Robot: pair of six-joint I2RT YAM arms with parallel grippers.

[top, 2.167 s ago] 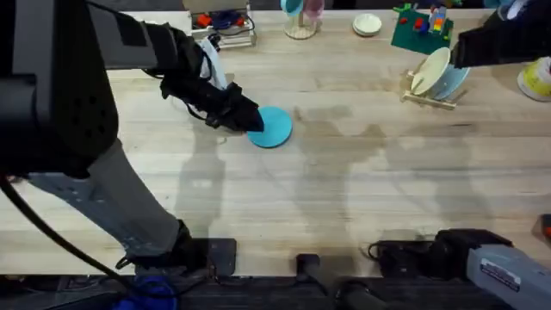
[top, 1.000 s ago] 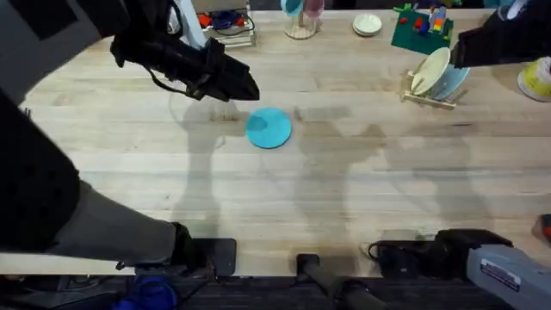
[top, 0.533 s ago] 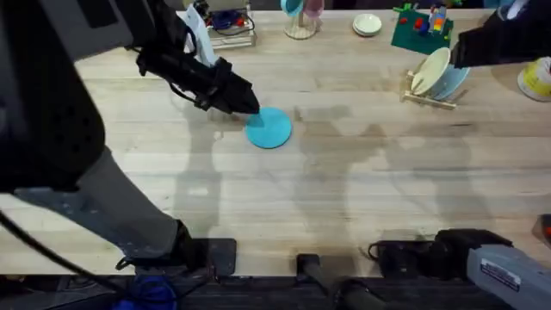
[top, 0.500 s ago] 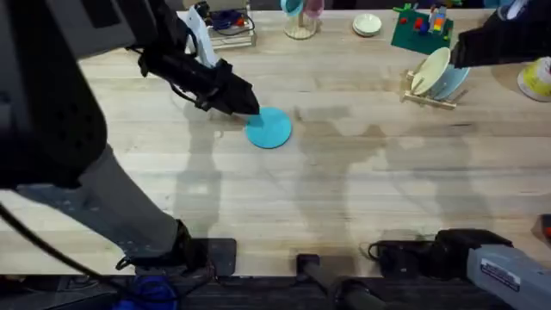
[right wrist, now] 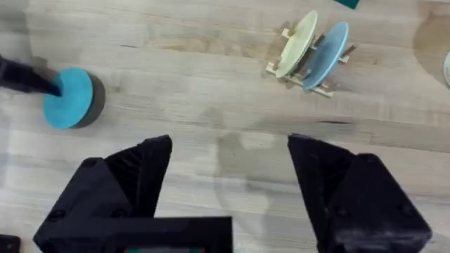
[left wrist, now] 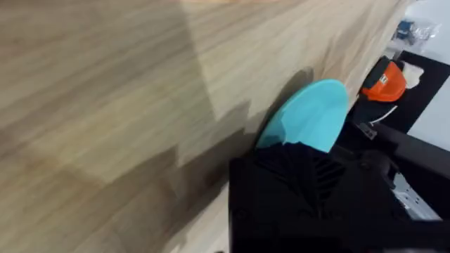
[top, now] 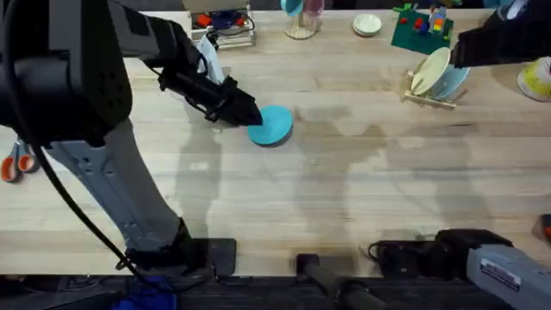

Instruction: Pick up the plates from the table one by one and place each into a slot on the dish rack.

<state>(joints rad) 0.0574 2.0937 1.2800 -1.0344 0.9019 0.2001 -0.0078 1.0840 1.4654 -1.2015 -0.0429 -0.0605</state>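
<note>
While the left gripper (top: 245,116) meets the cyan plate's (top: 272,126) near-left rim, its fingers are shut. Bare table (top: 362,189) lies open all round. The right gripper (right wrist: 228,176), fingers spread wide, looks down on the dish rack (right wrist: 309,76) holding a cream plate (right wrist: 297,42) and pale blue plate (right wrist: 329,50) on edge.

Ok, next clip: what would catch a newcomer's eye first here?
The bright cyan plate on the pale table near its middle, with the left gripper at its edge. Next, the dish rack at the far right, already holding a cream plate and a pale blue plate on edge.
</note>
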